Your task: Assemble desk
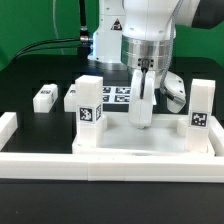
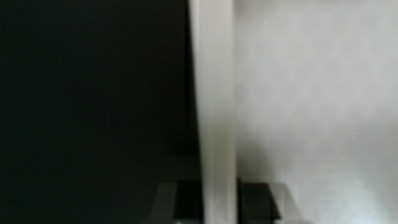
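Note:
The white desk top (image 1: 170, 138) lies flat inside the border wall. A tagged white leg (image 1: 88, 104) stands upright at its corner on the exterior view's left, and another tagged leg (image 1: 203, 110) stands at the opposite corner. My gripper (image 1: 142, 118) reaches straight down onto the top's far rim between them. In the wrist view the thin white rim (image 2: 215, 90) runs between my dark fingers (image 2: 263, 200), and the gripper (image 2: 217, 200) is shut on it. The tray floor (image 2: 320, 100) lies on one side and the black table on the other.
A low white border wall (image 1: 100, 160) runs along the front and up the exterior view's left side (image 1: 8, 125). A loose white leg (image 1: 44, 97) lies on the black table at the back left. The marker board (image 1: 115, 95) lies behind the desk top. Another white part (image 1: 176, 95) shows behind the left standing leg.

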Controlling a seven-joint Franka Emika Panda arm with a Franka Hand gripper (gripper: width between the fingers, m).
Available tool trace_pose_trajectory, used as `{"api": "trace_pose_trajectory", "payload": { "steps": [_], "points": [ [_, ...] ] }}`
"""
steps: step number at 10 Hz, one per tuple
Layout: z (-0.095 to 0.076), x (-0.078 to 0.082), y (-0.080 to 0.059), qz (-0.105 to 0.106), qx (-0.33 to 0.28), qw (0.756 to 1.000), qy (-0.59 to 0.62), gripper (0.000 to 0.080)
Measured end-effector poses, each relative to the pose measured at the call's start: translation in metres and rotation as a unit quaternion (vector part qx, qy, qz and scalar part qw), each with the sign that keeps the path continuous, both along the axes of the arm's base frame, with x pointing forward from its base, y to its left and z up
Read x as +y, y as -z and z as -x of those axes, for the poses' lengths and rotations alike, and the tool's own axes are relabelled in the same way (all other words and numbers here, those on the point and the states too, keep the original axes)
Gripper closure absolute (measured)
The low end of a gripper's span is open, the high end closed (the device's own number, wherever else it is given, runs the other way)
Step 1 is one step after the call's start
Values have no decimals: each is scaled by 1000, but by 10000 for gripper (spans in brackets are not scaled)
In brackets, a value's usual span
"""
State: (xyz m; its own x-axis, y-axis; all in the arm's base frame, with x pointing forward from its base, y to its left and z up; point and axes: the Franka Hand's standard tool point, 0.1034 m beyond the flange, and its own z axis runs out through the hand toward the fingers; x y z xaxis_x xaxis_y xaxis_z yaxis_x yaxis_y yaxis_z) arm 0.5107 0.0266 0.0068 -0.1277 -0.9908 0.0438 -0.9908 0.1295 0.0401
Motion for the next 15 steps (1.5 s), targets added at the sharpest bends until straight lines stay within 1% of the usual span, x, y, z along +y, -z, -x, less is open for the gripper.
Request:
{"api": "trace_pose_trajectory", "payload": {
  "steps": [4,7,8,10,13,14,15],
  "points": [
    [0,-1,0,0,0,1000,-14,742],
    [0,-29,0,6,-3,997,-74,742],
    [0,-32,0,6,-3,997,-78,742],
    [1,-32,0,5,0,992,-125,742],
    [8,-39,0,2,8,981,-193,737],
    [10,-42,0,2,12,976,-219,737],
    [16,-49,0,0,21,965,-261,734]
  ]
}}
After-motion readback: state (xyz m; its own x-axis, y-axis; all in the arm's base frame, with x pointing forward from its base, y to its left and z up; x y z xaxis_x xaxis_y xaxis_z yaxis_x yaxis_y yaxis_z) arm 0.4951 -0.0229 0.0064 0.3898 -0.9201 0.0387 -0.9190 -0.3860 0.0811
